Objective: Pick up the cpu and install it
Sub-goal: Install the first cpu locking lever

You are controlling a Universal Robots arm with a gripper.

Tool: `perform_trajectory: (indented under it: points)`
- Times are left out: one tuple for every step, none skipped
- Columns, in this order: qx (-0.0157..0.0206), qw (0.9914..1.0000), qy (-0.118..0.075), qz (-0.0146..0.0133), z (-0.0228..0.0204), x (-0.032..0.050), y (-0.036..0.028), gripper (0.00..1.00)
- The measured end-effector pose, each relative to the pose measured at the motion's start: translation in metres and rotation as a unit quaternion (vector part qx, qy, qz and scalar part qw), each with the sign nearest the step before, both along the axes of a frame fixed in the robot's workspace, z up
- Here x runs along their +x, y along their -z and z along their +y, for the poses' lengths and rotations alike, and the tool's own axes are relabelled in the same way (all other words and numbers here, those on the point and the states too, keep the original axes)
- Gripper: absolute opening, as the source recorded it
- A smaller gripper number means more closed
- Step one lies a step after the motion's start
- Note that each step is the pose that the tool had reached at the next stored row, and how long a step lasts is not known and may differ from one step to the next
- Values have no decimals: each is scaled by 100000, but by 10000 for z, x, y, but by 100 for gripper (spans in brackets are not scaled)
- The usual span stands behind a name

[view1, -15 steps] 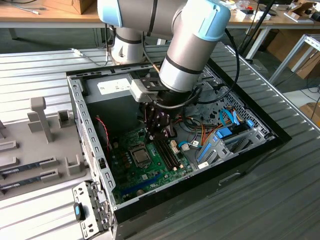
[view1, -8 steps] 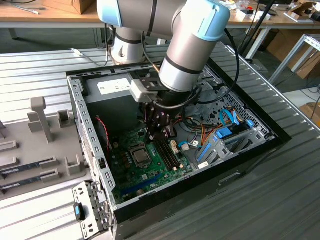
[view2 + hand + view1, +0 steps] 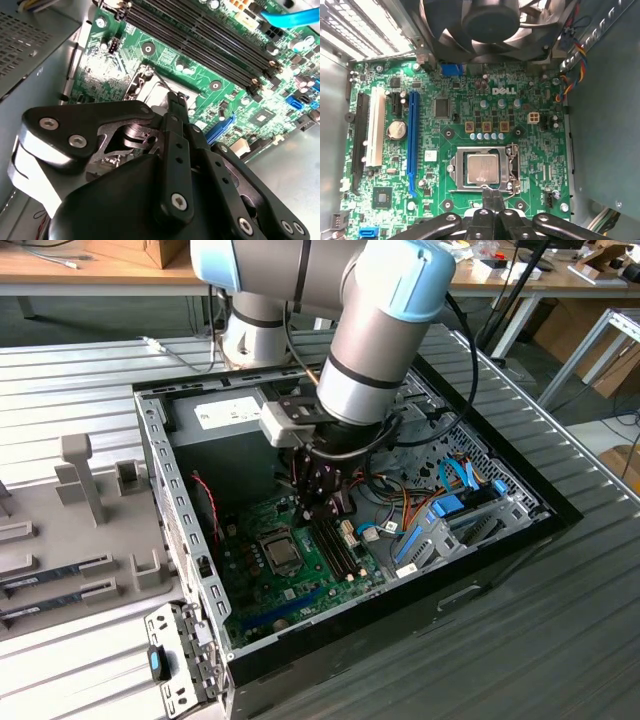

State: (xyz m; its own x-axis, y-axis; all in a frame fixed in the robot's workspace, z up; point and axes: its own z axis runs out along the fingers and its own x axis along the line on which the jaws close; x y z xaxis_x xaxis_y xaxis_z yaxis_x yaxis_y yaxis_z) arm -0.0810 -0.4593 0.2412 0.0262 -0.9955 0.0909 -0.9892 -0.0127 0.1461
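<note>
The cpu [image 3: 482, 167], a silver-grey square chip, lies flat in the metal-framed socket on the green motherboard [image 3: 530, 150]. In the exterior view the cpu [image 3: 281, 552] sits in the socket near the middle of the board. My gripper [image 3: 492, 196] hangs just above the socket's edge, its black fingers pressed together with nothing between them. In the second wrist view the gripper [image 3: 177, 102] points down at the socket, and the fingers hide most of the cpu [image 3: 152, 92]. In the exterior view the gripper [image 3: 322, 512] hovers slightly to the right of the cpu.
The open computer case [image 3: 160, 480] has tall metal walls around the board. A black fan [image 3: 487, 22], memory slots [image 3: 210, 45], a blue slot [image 3: 413, 145] and bundled cables [image 3: 440, 490] crowd the socket. A grey tray [image 3: 70, 540] with memory sticks lies on the exterior view's left.
</note>
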Motion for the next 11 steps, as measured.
perform_trajectory:
  points:
    - [-2, 100000, -2, -290, -1, -2, 1, 11]
    - [5, 99995, 0, -1011, -2, -5, 4, 11]
    - [9, 99992, 2, -1282, -2, -6, 5, 11]
    - [13, 99991, -3, -1310, -2, -5, 5, 11]
    - [15, 99991, -4, -1346, -2, -5, 5, 11]
    - [14, 99991, 1, -1364, -2, -6, 5, 11]
    - [9, 99990, 3, -1386, -2, -6, 5, 11]
    - [21, 99990, 1, -1382, -7, -8, 3, 11]
    - [54, 99990, 4, -1386, -25, -11, 4, 11]
    - [67, 99990, 2, -1388, -39, -13, 5, 11]
    - [77, 99990, -16, -1392, -65, -14, 7, 11]
